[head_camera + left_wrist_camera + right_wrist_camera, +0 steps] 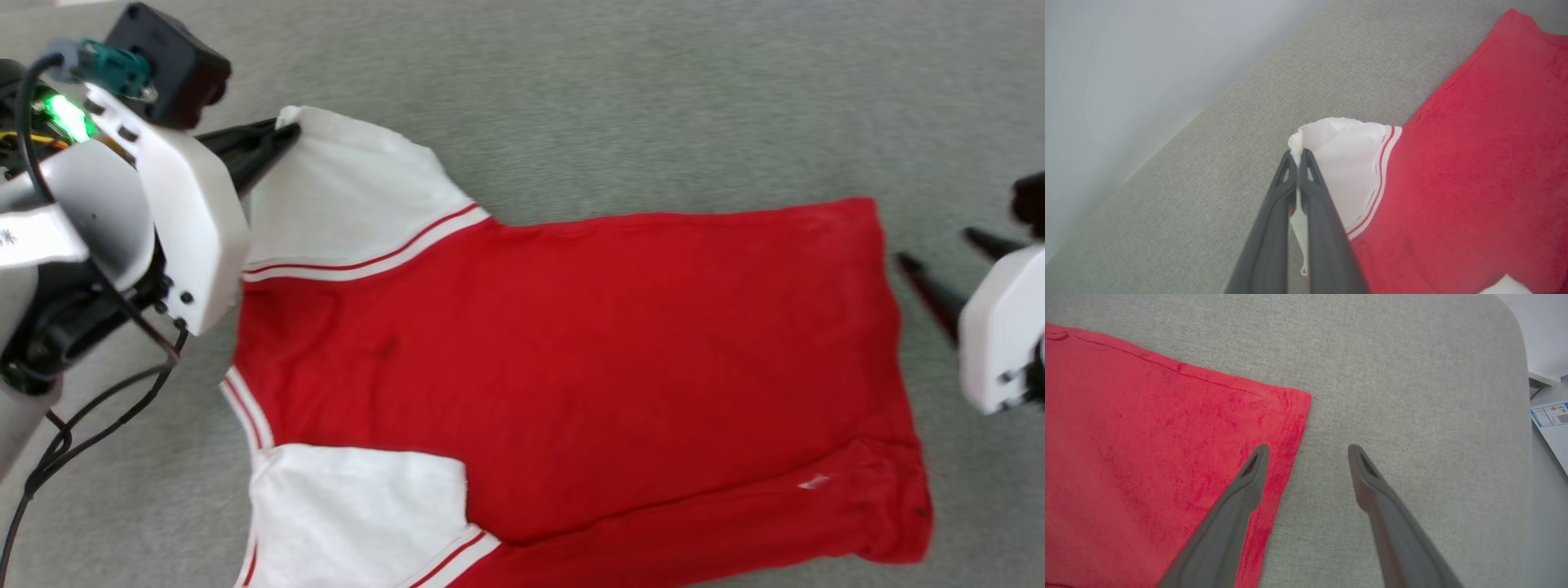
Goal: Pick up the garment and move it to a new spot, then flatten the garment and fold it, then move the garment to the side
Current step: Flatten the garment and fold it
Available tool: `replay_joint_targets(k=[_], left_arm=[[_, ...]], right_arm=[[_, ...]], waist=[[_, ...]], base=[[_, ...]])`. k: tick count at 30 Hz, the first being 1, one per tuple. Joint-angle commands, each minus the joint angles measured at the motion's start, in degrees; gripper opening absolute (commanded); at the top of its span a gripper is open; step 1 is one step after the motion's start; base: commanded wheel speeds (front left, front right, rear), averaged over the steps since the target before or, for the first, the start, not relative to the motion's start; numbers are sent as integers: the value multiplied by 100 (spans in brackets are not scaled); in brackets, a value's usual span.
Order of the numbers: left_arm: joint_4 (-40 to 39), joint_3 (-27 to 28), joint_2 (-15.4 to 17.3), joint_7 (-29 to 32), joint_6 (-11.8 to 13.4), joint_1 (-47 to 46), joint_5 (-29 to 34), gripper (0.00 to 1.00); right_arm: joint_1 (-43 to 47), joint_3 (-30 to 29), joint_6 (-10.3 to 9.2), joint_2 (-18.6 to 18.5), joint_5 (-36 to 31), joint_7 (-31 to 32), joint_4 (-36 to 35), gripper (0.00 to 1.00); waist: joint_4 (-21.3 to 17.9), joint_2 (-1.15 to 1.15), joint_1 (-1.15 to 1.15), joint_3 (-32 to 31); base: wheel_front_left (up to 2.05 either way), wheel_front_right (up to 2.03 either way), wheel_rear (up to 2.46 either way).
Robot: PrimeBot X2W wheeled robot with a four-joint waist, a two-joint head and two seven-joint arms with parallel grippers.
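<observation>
The garment [571, 351], a red jersey with white short sleeves and red-and-white striped trim, lies spread on the grey fabric surface, plain side up. My left gripper [282, 135] is shut on the edge of the far white sleeve [351, 188], at the upper left of the head view. In the left wrist view the two dark fingers [1274, 228] pinch a fold of that white sleeve [1347, 163], which bunches up at their tips. My right gripper [939, 257] stands open beside the hem [886, 310]. In the right wrist view its left finger [1249, 477] hovers over the garment's red hem [1286, 441].
The grey fabric surface [653, 98] extends beyond the shirt on all sides. Its rounded edge [1521, 375] shows at the right of the right wrist view, with a white sheet of paper [1551, 420] on the floor past it. A pale wall [1126, 61] lies past the surface's left edge.
</observation>
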Motion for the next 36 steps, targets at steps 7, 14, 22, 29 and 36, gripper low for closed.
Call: replay_joint_targets(k=[7,14,22,29,36], left_arm=[[-888,-59,32,-292,51,246,157,0],[-1310,-95,-37,-446,165,379,263,0],[-1437,-177,-114,-581,173,455,328,0],[-1231,-215,-156,-769,174,612,277,0],[-1015,-137,-73,-1009,285,918,225,0]], right_arm=[[-755,-87,-4,-423,40,1612,349,100],[-950,65,-4,-514,-9,1996,740,100],[-713,487,-2,-469,77,2095,1172,100],[-589,660,3,-493,196,1824,1366,0],[-718,426,2,-549,318,1268,1263,0]], waist=[[713,0,0,279],[976,0,0,489],[1183,0,0,647],[1209,0,0,491],[1112,0,0,9]], base=[[0,0,0],[0,0,0],[0,0,0],[0,0,0],[0,0,0]])
